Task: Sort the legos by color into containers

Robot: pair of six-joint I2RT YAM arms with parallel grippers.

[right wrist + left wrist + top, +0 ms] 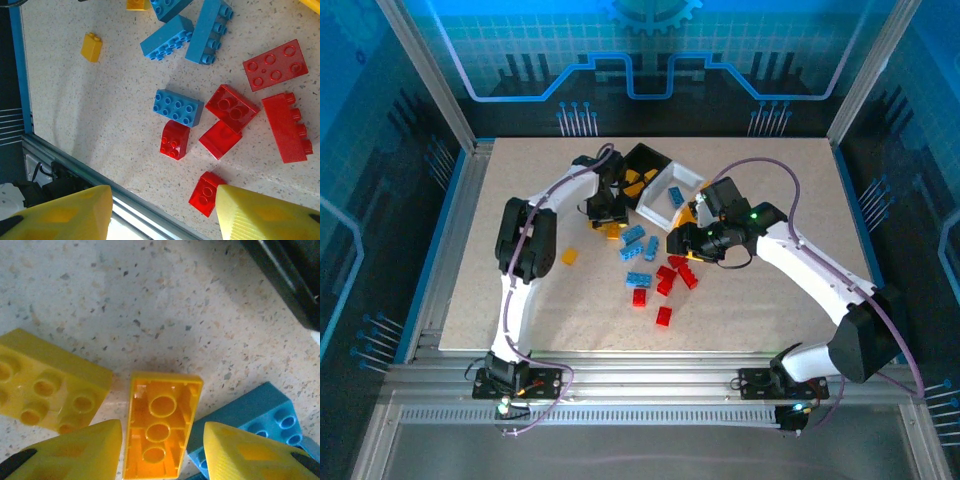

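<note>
An orange lego [160,427] lies upside down on the table between the fingertips of my left gripper [162,422], which stands low over it just left of the containers [607,218]. The left finger sits at the brick's edge and a thin gap shows at the right finger, so the jaws are open. A yellow lego [47,385] and a blue one [260,415] flank it. My right gripper [164,189] hangs open and empty above red legos [175,140] and blue legos [178,107]. The black bin [645,160], white bin [672,185] and yellow-orange bin [686,214] stand in a row.
A lone yellow brick [569,256] lies left of the pile. Red bricks [663,316] spread toward the table's near edge, whose metal rail [60,160] shows under the right gripper. The right arm [800,260] partly covers the yellow-orange bin.
</note>
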